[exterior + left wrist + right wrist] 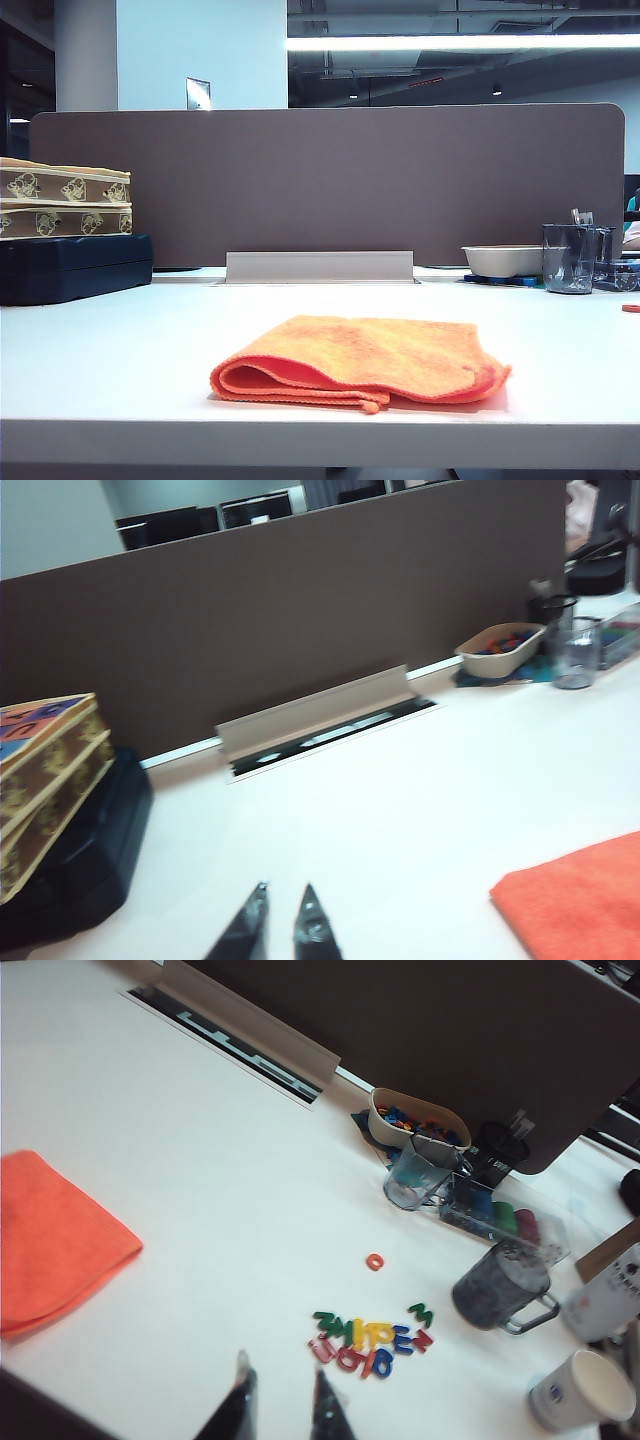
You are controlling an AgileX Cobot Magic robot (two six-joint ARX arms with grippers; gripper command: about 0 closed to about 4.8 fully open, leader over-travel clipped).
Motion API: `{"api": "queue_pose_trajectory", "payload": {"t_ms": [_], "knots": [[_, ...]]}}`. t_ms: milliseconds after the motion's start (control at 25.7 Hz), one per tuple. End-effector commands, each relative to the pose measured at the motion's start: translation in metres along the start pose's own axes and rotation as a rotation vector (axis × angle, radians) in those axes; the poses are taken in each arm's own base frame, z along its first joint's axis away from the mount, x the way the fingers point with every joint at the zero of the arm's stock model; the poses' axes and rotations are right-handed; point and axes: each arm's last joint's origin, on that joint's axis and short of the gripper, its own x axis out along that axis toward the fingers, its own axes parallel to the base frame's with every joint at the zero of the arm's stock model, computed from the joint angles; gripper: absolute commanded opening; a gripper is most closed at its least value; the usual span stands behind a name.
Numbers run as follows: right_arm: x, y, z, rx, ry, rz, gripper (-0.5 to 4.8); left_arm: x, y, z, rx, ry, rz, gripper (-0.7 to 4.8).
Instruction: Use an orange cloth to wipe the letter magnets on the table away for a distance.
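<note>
I am looking at the orange cloth (360, 362) lying folded on the desk (100, 360), touched by neither arm; it is soft and light, so I judge it will bunch and drag easily, and pinching the stitched hem at its folded edge looks safest. The letter magnets (368, 1338) are sitting in a loose cluster well apart from the cloth, with one orange ring (374, 1261) stray beside them; they look tiny and likely to slide or scatter. The left gripper (282, 912) is hovering over bare desk, fingers nearly together, holding nothing. The right gripper (280, 1378) is hanging near the magnets, fingers slightly apart, empty. The white cups (585, 1390) carry print too blurred for me to read.
</note>
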Motion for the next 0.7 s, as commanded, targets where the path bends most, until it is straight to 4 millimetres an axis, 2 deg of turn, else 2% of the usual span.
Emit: {"api": "queue_pose_trajectory", "payload": {"t_ms": [39,195,428,545,700], "knots": [[-0.011,0.001,-0.018,0.105,-0.035,-0.004,0.8,0.0,0.001,0.001,0.002,-0.006,0.021,0.15],[-0.01,0.009,-0.047,0.111,-0.042,-0.011,0.8,0.003,0.0,-0.005,-0.001,0.019,0.027,-0.06],[0.01,0.023,-0.069,0.094,0.006,0.001,0.79,0.005,-0.001,-0.012,-0.006,0.048,0.021,-0.06],[0.036,0.034,-0.071,0.105,-0.028,0.036,0.8,0.009,-0.002,-0.021,-0.009,0.075,0.027,-0.06],[0.058,0.041,-0.067,0.138,-0.129,0.021,0.8,0.011,-0.003,-0.027,-0.012,0.096,0.037,-0.06]]}}
